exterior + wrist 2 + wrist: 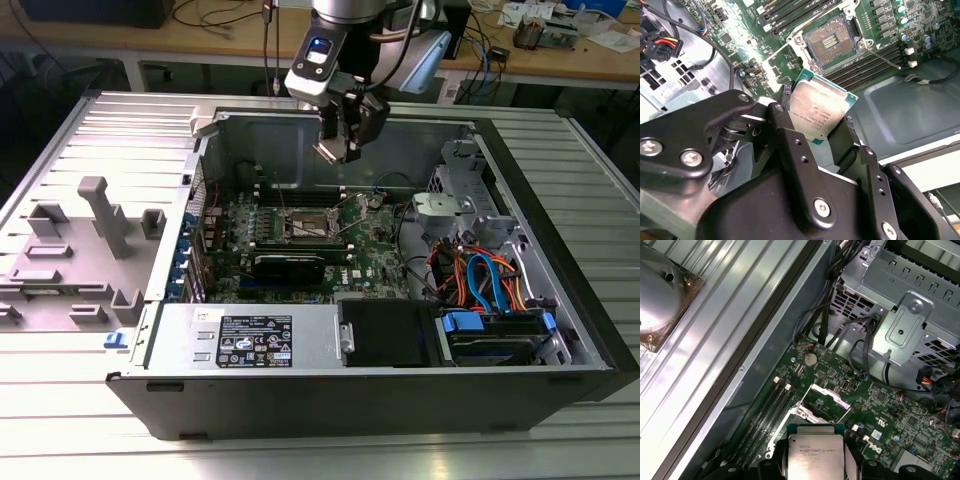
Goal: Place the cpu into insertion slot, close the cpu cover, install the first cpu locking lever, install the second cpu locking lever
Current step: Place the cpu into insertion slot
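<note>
Computer case (350, 400) lying open on ribbed metal table (300, 455), green motherboard (375, 255) flat on its floor. Gripper (340, 140) hanging above the board in the exterior view, clenched on two opposite edges of the cpu (820, 110). Insertion slot (832, 42) uncovered and dark-centred on the board below, well apart from the chip, held tilted in mid-air with silver-grey top facing the second wrist view.

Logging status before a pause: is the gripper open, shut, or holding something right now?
Gripper: shut on the small flat square silver-grey metal-topped cpu, held in the air above the green motherboard.
</note>
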You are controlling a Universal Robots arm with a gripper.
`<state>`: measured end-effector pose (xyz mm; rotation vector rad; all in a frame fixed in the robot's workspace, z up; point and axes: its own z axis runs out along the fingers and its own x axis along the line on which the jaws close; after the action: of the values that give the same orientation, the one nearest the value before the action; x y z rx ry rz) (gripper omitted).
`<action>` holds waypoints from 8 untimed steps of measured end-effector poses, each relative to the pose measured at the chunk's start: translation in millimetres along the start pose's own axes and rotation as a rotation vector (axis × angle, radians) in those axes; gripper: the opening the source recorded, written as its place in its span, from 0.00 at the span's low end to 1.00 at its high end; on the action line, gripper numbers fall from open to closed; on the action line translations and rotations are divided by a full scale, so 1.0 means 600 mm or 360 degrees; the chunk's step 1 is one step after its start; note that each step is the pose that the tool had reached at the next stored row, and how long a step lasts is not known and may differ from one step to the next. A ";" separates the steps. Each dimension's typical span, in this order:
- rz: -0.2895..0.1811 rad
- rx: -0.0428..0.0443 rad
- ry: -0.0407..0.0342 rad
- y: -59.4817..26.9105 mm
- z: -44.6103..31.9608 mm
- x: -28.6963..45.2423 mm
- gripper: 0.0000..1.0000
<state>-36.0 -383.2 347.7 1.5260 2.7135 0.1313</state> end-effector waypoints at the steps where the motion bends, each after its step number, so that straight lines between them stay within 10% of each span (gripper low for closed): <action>1: 0.0008 0.0000 -0.0001 0.000 0.000 0.000 0.55; 8: 0.0067 -0.0001 -0.0006 0.000 0.000 0.000 0.55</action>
<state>-36.1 -383.2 347.4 1.5824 2.6790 0.1305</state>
